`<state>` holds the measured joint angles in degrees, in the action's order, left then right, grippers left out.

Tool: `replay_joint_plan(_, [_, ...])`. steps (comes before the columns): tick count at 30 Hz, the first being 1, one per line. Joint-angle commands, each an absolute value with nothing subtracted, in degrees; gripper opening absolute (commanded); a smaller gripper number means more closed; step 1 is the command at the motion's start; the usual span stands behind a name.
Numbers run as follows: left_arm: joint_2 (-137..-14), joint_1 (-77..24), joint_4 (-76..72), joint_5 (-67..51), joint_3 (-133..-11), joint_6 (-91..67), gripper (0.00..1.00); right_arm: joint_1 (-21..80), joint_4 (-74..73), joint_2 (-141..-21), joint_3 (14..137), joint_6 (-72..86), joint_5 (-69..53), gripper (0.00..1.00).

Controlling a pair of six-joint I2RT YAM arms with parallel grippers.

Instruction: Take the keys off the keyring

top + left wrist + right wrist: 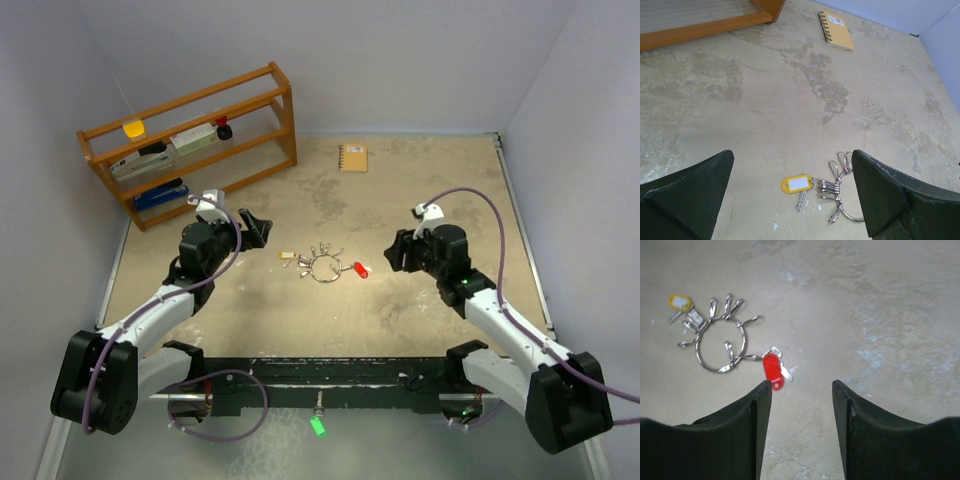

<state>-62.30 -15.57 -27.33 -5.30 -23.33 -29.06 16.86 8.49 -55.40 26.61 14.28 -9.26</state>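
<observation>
While left gripper (792,155) and right gripper (801,384) gape, keyring (720,347) lies flat, red key (772,369) seemingly pointing right

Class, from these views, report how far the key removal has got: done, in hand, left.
Done: nothing visible; the red-tagged key, the yellow-tagged key and the plain silver keys all seem attached to the keyring. In hand: nothing; the left gripper and right gripper are open, short of it. Left: every key.
</observation>
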Motion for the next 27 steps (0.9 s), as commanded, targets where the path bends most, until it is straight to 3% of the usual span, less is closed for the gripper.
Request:
replay_joint_plan(1, [-63.31,-15.82,-29.60,-6.35,-24.69,-31.89,0.98,24.67,6.26,-59.07,31.01,10.62,-4.71,0.52])
replay_joint_plan(5, [-63.17,-15.82,-30.23,-6.87,-24.47,-34.10,0.92,28.45,8.35,-64.67,31.83,10.49,-4.08,0.39])
replay_joint_plan(8, [-62.02,-15.81,-30.47,-6.25,-23.71,-35.80,0.84,29.14,11.38,-67.82,31.96,10.99,-5.64,0.37])
replay_joint_plan(17, [-62.38,-15.82,-25.94,-6.43,-26.31,-37.54,0.70,29.99,15.19,-77.01,35.06,9.28,-10.30,0.49])
replay_joint_plan(21, [-60.91,-15.82,-27.10,-6.73,-25.01,-36.71,0.73,30.37,16.39,-80.60,36.75,7.90,-11.58,0.52])
replay_joint_plan(25, [-58.19,-15.82,-26.63,-6.29,-24.08,-34.64,0.89,30.41,17.04,-83.61,38.32,7.30,-11.97,0.53])
replay_joint_plan(27, [-57.63,-15.81,-26.01,-5.89,-24.31,-34.45,0.91,30.41,17.05,-85.22,39.12,7.26,-12.55,0.53])
